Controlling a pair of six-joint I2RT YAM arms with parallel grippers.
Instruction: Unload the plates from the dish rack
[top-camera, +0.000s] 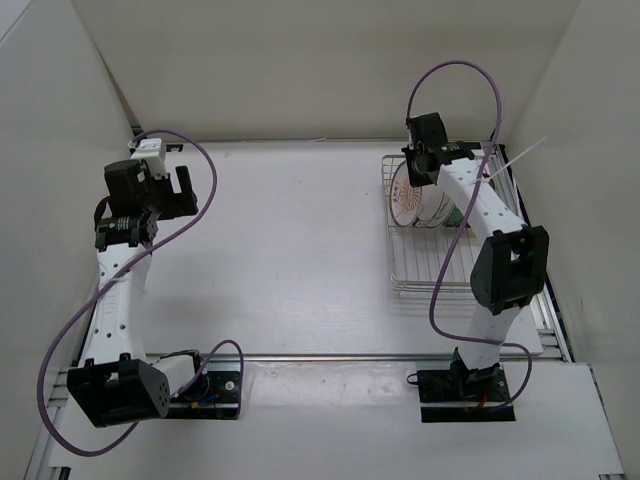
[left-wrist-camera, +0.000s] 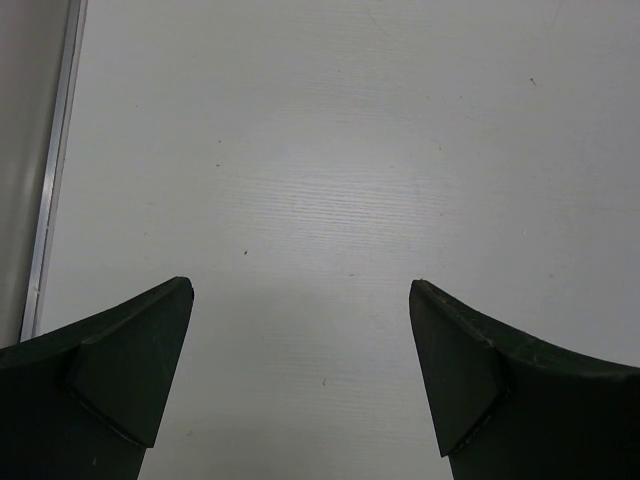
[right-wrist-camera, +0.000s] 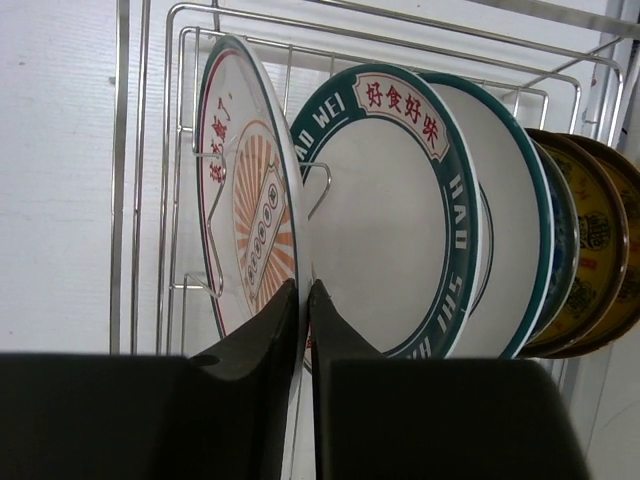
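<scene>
Plates stand on edge in dish rack (top-camera: 425, 285), far R of surface (top-camera: 300, 250). Front: orange-sunburst plate (right-wrist-camera: 250, 200), white w/ red rim text. Next: dark-rimmed white plate (right-wrist-camera: 390, 210). Rear: gold plates (right-wrist-camera: 590, 240). R arm (top-camera: 480, 210) reaches over rack; R jaws pinched on sunburst rim. L arm (top-camera: 120, 270) far L; L jaws wide open, holding nothing.
</scene>
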